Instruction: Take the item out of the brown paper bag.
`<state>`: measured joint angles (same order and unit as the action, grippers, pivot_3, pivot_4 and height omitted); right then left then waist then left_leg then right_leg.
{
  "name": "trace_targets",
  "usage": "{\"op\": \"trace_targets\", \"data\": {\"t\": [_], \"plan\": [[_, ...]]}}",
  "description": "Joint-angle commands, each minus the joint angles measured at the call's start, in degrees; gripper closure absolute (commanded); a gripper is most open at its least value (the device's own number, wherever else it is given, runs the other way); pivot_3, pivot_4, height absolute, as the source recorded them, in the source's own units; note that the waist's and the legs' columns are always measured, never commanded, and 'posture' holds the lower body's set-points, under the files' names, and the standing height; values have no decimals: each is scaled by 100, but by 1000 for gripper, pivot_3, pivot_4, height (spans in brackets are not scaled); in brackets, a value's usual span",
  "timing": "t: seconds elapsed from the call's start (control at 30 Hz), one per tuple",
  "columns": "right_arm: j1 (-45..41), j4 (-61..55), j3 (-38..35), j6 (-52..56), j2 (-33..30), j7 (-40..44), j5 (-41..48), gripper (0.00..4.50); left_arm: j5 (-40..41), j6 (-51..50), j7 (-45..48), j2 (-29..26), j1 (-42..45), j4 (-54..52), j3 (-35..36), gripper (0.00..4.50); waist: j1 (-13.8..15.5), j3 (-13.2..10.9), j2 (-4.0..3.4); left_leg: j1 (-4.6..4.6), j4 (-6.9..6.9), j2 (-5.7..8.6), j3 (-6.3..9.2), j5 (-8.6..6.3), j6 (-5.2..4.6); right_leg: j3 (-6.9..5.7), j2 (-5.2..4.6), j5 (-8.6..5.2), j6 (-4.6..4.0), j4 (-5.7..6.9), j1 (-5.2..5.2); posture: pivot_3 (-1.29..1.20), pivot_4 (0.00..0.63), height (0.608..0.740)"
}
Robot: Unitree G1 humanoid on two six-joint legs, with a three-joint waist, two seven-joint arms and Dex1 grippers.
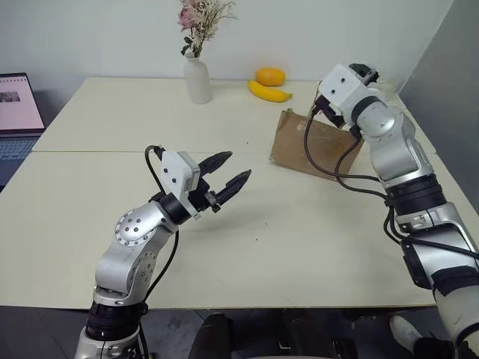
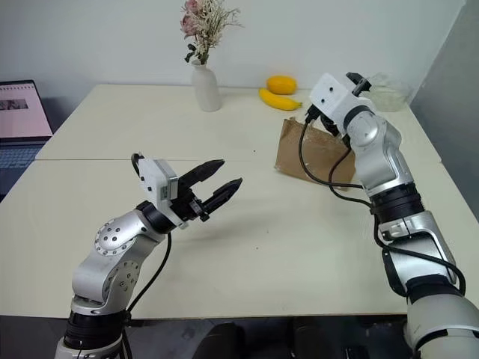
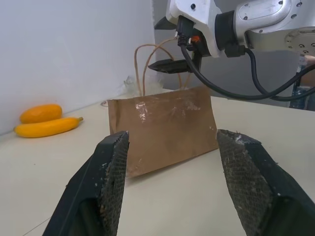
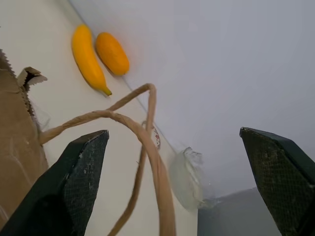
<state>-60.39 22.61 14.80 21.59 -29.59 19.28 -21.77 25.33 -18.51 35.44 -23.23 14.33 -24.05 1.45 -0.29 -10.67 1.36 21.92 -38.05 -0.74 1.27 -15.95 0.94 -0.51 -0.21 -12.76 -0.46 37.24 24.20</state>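
Right, the bag (image 3: 165, 128) stands upright at the table's (image 1: 299, 247) far right, its 2 twine handles (image 4: 142, 137) looping up between the right gripper's (image 4: 177, 191) spread fingers. The left gripper (image 1: 228, 179) hangs part open mid-table, well short of it. The item is hidden, presumably inside. Thin creased paper looks light and floppy, likely to tip or slide; I'd pin a wall or handle, then pinch the bottle's body.
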Motion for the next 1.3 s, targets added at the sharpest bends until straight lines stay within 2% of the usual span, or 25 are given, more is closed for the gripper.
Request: {"op": "trace_targets", "data": {"t": [0.03, 0.13, 0.37, 0.5, 0.9, 1.13, 1.2, 1.3], "plan": [[-327, -33, -75, -115, 38, 10, -70, 184, -37, 115, -45, 27, 87, -122, -19, 1526, 0, 0, 0, 0, 0, 0, 0, 0, 0, 0, 0, 0, 0, 0, 0, 0, 150, 740], [-372, 87, -53, -182, 27, 71, -90, 911, -36, 102, -41, 19, 48, -146, -13, 1515, -2, 0, 0, 0, 0, -1, 0, 0, 0, 1, 0, 1, 0, 0, 1, 0, 150, 740], [-395, 278, 35, -390, -8, 235, -188, 3399, -61, 94, -18, -65, -32, -197, 39, 1515, -1, 0, 0, 0, 1, 0, -1, 0, 0, 2, -1, 2, -1, 0, 0, 0, 150, 740], [-480, 400, 11, -544, 29, 270, -209, 3841, -58, 79, -37, -105, -71, -248, 79, 1515, -1, 0, 0, 0, 1, -1, 0, 0, 0, 0, -2, 2, -2, 0, 0, 0, 150, 740], [-892, 1027, -38, -1132, 23, 339, -172, 4106, -30, 27, -221, -298, -321, -481, 310, 1515, -6, -1, -2, -1, 2, -2, 0, 0, 0, 1, -7, 3, -4, 0, 1, 0, 150, 740], [-404, 590, -295, -857, -62, 674, 101, 4108, -24, 6, -285, -270, -373, -558, 258, 1515, -1, -1, -2, 0, 2, -2, 2, 0, 0, -2, -19, 3, -4, -3, 0, 0, 150, 740], [-254, 431, -434, -628, -70, 735, 222, 3394, -24, 8, -275, -269, -361, -540, 247, 1515, 1, -1, -2, 0, 2, -2, 2, 0, 0, -2, -20, 3, -4, -3, -2, 0, 150, 740], [-9, 60, -530, -322, -151, 871, 291, 2820, -19, 5, -246, -277, -331, -510, 231, 1515, 3, -1, -2, -1, 1, -1, 1, 0, 0, -1, -21, 3, -4, -1, -2, 0, 150, 740]]}}
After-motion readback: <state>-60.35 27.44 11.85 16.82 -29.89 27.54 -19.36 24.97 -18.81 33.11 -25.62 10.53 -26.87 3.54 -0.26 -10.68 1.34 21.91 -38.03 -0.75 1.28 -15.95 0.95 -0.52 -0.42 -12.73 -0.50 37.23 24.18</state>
